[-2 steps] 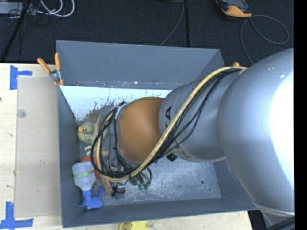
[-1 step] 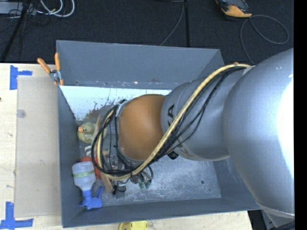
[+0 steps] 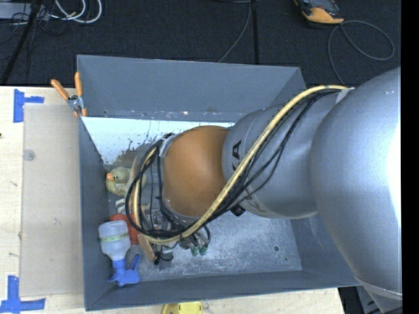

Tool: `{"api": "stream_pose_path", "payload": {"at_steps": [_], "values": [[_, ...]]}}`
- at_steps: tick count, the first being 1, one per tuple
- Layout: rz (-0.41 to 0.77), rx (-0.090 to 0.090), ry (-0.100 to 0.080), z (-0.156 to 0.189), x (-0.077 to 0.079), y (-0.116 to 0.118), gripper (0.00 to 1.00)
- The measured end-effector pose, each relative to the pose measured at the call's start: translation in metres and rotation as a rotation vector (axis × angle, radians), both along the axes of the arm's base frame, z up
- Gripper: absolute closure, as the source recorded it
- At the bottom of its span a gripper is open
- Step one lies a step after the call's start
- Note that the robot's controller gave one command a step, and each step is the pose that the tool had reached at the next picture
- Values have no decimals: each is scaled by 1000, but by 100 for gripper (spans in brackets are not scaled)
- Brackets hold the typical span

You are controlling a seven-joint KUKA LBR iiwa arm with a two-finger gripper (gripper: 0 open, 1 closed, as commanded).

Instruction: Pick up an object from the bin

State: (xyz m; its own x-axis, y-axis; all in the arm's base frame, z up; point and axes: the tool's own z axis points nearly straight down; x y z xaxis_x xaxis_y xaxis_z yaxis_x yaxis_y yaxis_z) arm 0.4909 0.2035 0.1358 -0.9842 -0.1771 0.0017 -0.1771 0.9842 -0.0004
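Note:
My gripper [image 3: 158, 235] is low in the bin's left half, mostly hidden under the orange dome and looped cables; only dark parts of it show. Just to its left lies a small translucent white bottle [image 3: 112, 238] with a pale green band, and a blue piece [image 3: 127, 275] pokes out at its near end. A small red-orange thing [image 3: 122, 209] peeks out between the bottle and the gripper. Further back on the left sits a pale yellow rounded toy [image 3: 118, 181], close to the bin's left wall.
The big grey arm comes in from the right and covers the bin's middle and right part. A speckled bare stretch of the bin's floor shows along the near side, right of the gripper.

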Motion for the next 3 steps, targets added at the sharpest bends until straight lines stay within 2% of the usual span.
{"api": "stream_pose_path", "payload": {"at_steps": [3], "values": [[-2, 0, -1, 13, 0, 0, 100]]}}
